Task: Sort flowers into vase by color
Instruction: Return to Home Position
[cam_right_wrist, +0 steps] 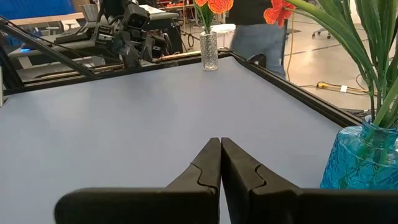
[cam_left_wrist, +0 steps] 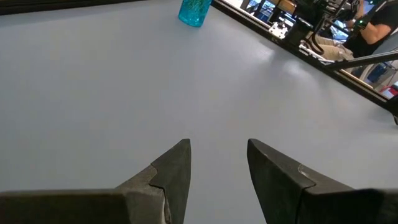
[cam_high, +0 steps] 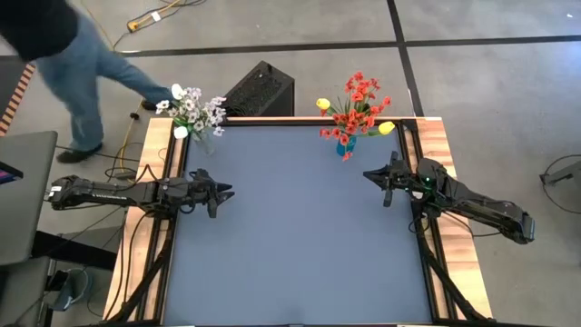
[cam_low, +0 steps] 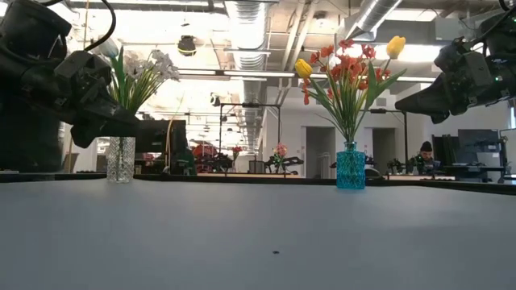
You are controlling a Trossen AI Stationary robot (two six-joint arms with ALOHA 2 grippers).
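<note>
This is a robotics lab in an open industrial hall: bare ducting (cam_low: 246, 24) overhead, a concrete floor (cam_high: 490, 91) with taped lines, loose cables (cam_high: 150, 18) (one yellow), monitors (cam_low: 477, 145), and a person (cam_low: 425, 153) at far desks.

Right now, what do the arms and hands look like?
The left arm and right arm are black and jointed, with thin cables trailing at their bases. The left hand and right hand each have two matte dark, wedge-shaped fingers with stepped inner edges.

High view looks straight down; low view runs level (table height); both share the blue vase (cam_low: 350, 171).
</note>
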